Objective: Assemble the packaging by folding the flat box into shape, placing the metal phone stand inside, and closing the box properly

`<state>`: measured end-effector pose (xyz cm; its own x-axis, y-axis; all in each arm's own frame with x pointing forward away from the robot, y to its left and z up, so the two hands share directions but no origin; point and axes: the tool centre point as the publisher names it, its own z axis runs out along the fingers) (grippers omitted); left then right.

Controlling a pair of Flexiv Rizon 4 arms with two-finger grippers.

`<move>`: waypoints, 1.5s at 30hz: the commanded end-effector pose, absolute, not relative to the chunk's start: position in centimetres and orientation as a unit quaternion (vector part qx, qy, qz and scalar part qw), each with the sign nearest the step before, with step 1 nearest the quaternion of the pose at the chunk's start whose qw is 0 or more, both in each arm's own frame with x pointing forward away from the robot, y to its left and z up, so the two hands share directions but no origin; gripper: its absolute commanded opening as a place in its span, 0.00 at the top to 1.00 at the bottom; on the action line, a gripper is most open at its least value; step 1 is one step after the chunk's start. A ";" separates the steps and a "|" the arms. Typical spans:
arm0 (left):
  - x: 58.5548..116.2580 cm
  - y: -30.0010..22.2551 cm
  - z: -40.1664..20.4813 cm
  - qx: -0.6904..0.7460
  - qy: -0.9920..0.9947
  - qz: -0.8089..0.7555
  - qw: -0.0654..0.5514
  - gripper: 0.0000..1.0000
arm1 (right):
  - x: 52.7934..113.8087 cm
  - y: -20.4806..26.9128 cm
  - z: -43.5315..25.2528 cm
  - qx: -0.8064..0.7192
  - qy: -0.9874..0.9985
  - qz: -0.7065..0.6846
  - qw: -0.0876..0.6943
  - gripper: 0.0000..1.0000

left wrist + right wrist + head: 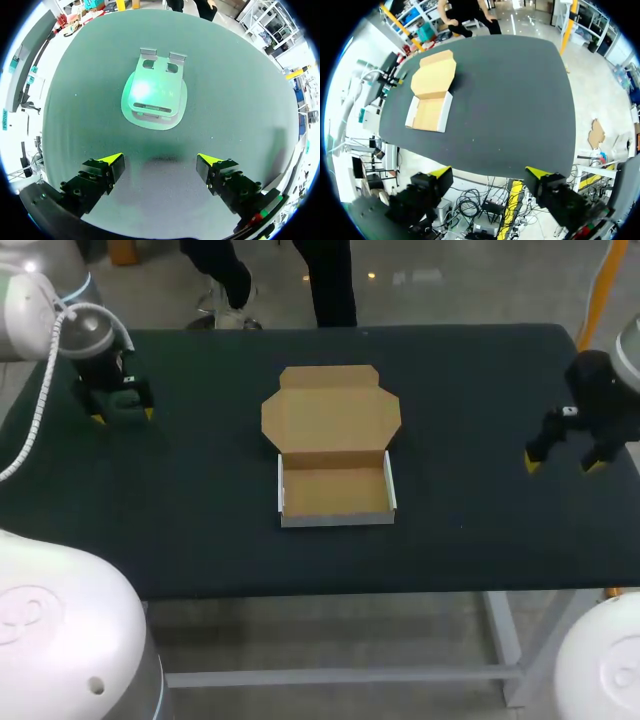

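Head view gives you the box (336, 465) in the middle of the dark table (200, 540): its tray is folded up, with low walls standing on its sides, and its lid lies flat and open behind the tray, toward the far edge, side flaps spread; your left gripper (122, 412) hangs over the table's far left corner, well apart from the box, and your right gripper (565, 460) hangs over the table's right side, also well apart from it; in the left wrist view the metal phone stand (155, 92) lies flat on the table ahead of the left gripper (161, 162), whose fingers are spread wide and touch nothing; light glints off the stand's plate; in the right wrist view the right gripper (490, 175) is likewise spread and grasps nothing, with the box (431, 95) far ahead of it, lid open
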<state>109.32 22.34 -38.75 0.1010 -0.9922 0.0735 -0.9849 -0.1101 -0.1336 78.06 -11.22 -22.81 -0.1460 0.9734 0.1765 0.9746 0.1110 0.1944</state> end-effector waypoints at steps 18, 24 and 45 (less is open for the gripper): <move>112.2 23.3 -39.5 -0.735 0.676 -0.059 0.016 0.00 | 78.0 -11.2 -22.6 -0.653 -0.746 -0.130 0.004 0.00; 112.7 23.4 -39.7 -0.733 0.677 -0.057 0.015 0.00 | 78.0 -11.2 -22.6 -0.653 -0.746 -0.130 0.004 0.00; 114.4 23.1 -40.0 -0.728 0.683 -0.055 0.019 0.02 | 78.0 -11.2 -22.6 -0.653 -0.746 -0.130 0.004 0.00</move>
